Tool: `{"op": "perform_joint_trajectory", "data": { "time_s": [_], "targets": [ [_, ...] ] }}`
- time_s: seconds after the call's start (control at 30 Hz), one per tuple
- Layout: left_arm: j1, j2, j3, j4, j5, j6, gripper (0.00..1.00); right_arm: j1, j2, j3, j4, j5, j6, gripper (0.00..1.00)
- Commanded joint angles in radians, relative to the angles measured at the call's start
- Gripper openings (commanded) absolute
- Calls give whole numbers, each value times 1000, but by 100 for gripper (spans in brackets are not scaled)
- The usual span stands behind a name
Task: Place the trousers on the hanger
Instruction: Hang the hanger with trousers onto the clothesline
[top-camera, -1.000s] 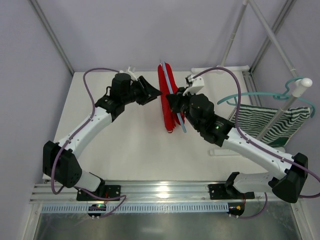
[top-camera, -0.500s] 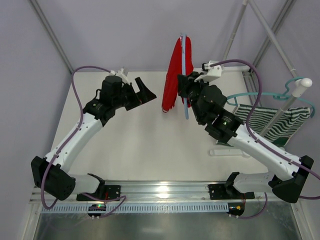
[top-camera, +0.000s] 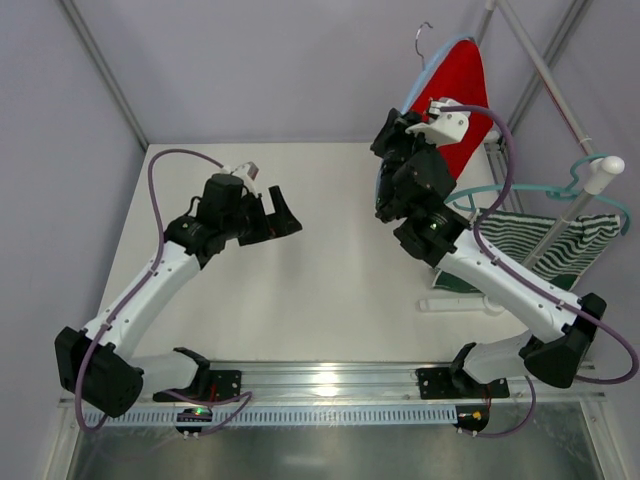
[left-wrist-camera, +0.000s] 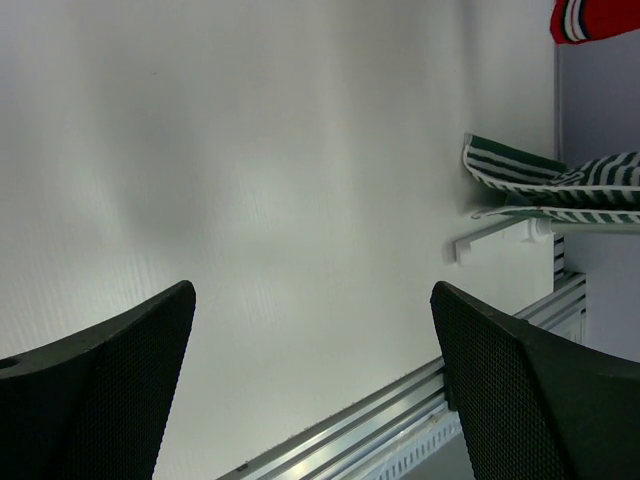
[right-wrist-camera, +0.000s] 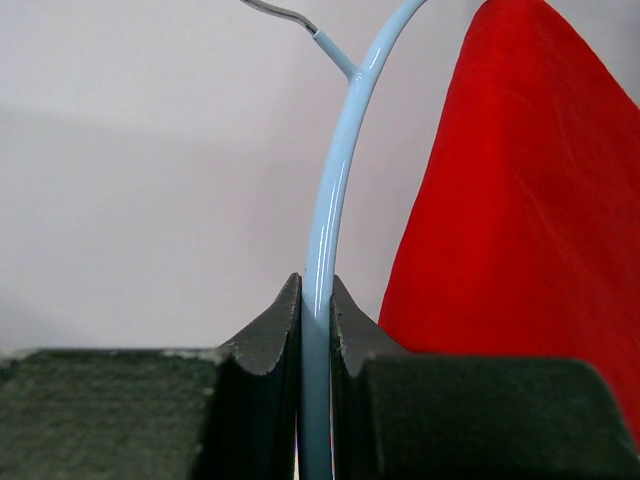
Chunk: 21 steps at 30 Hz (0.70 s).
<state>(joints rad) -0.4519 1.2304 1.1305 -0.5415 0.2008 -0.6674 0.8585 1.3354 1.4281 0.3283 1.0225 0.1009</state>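
Two robot arms reach over a white table (top-camera: 300, 290). From above, the right gripper (top-camera: 393, 150) holds up a thin pale blue plastic hanger (top-camera: 428, 70) draped with bright red cloth trousers (top-camera: 462, 85), high at the back right. The left gripper (top-camera: 283, 220) is spread wide and holds nothing.

Left wrist view: black fingers (left-wrist-camera: 100, 390) parted above the tabletop.

Right wrist view: both fingers clamp the hanger's arm, with the trousers just beside it.

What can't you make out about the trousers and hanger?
- Lower bar of the hanger: top view, behind the right gripper and trousers; right wrist view, outside the frame.
- Legs of the trousers: top view, behind the right arm; left wrist view, only a corner at the top edge.
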Motion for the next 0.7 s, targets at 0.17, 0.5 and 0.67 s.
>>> {"op": "perform_joint_trajectory", "data": {
  "time_s": [0.17, 0.5, 0.67],
  "targets": [
    [2, -72, -9, -63, -58, 77, 100, -47, 62, 160, 240, 37, 14, 4],
    [4, -63, 0, -83, -87, 88, 100, -197, 80, 212, -7, 7, 285, 4],
    [4, -48, 6, -77, -83, 81, 100, -251, 76, 204, -63, 33, 365, 4]
  ]
}}
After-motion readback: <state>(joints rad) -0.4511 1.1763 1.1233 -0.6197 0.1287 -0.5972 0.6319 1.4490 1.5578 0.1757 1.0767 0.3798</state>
